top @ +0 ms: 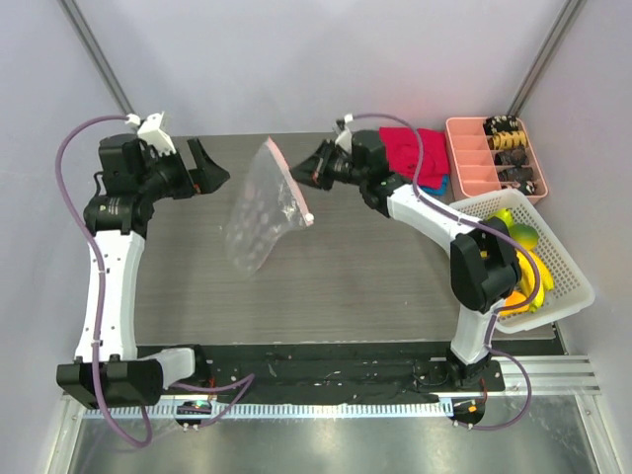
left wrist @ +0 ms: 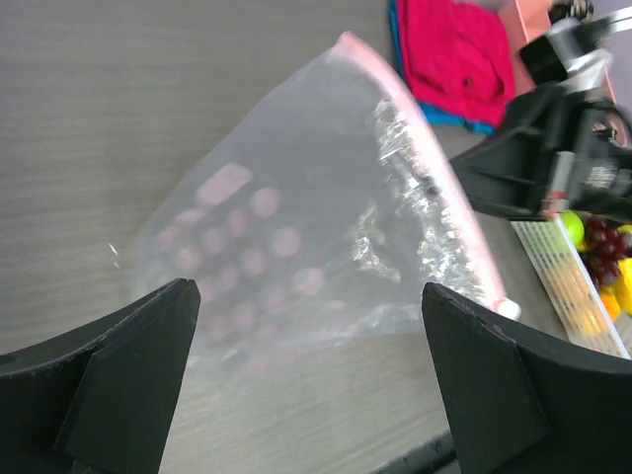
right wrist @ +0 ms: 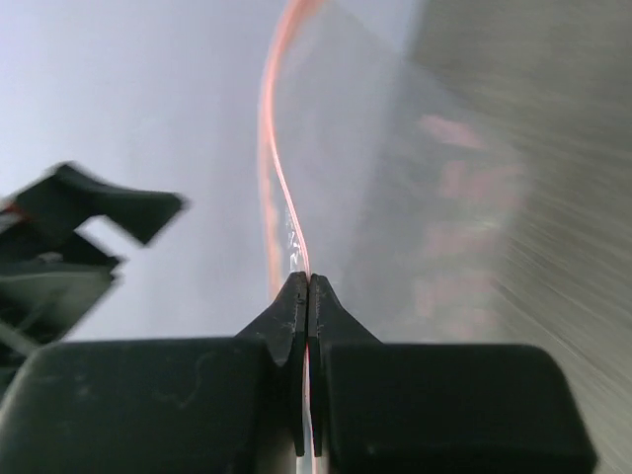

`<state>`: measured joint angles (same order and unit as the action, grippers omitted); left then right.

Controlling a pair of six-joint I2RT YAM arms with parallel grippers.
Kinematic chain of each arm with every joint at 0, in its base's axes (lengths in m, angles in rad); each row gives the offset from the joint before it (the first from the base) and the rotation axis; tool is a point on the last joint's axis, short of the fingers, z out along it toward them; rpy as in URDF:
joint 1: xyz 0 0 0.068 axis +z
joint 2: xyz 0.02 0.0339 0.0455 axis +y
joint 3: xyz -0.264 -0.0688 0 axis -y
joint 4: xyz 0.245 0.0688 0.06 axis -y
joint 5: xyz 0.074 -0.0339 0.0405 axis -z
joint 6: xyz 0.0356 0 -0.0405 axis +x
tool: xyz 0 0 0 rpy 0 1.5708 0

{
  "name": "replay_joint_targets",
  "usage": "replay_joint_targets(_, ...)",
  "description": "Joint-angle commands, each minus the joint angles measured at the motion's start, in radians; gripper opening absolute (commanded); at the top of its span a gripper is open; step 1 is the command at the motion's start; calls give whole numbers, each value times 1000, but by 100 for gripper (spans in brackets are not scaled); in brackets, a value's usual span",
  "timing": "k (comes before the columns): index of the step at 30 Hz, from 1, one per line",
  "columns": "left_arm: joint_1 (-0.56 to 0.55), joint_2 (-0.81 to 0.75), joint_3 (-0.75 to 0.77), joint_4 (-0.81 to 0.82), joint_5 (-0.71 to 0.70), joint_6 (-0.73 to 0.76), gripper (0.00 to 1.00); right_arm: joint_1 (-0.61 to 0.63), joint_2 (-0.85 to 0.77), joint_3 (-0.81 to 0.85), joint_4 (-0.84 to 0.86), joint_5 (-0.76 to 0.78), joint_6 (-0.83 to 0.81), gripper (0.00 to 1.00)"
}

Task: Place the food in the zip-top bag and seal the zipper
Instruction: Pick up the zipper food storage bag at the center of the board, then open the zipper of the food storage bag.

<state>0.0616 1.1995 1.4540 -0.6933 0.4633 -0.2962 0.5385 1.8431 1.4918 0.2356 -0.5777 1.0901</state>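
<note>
Grey wood-grain table carried the basket nearest, the food lying inside, unbagged. Beyond, the right gripper clamped the zipper, holding the zip-top bag upright; the left gripper gaped near it. Opening seemed underway; next, catch the opposite lip.

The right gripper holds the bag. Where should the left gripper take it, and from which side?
Probably the zipper strip's far end, clear of where the right gripper pinches it mid-length. The bag hangs as a thin upright sheet facing the open left gripper, so come straight in from the left, with the jaws straddling the strip's edge.
</note>
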Motion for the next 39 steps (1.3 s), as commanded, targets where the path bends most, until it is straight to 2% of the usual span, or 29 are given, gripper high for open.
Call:
replay_joint_targets(1,3,40,-67,-41,112,9,98,-20,-22,-142,-116,114,-140,1)
replay_joint_targets(4,-28,35,-107,-8,103,-1,95,-5,-71,-146,-182,162,-247,1)
replay_joint_targets(9,-172,37,-95,49,72,-72,90,69,-192,-113,-229,355,-430,1)
replay_joint_targets(11,-244,55,-57,54,23,-98,84,116,-249,-108,-283,470,-491,1)
replay_joint_targets(13,-284,69,-29,57,-9,-124,80,141,-281,-108,-323,522,-519,1)
replay_joint_targets(14,-316,90,-8,57,-34,-136,73,155,-294,-108,-335,547,-527,1)
replay_joint_targets(16,-336,106,9,58,-40,-187,65,182,-327,-104,-366,608,-542,1)
replay_joint_targets(17,-347,120,12,63,-40,-205,60,187,-337,-105,-369,608,-544,1)
replay_joint_targets(20,-355,127,9,123,-11,-300,56,205,-367,-108,-369,607,-549,1)
replay_joint_targets(26,-382,115,8,210,-9,-406,57,244,-380,-110,-377,663,-567,1)
replay_joint_targets(29,-414,97,-1,207,-67,-426,58,268,-374,-104,-383,716,-585,1)
replay_joint_targets(34,-463,113,19,129,-237,-400,63,305,-355,-78,-372,757,-604,1)
replay_joint_targets(39,-470,143,69,54,-284,-373,65,347,-346,-51,-361,800,-633,1)
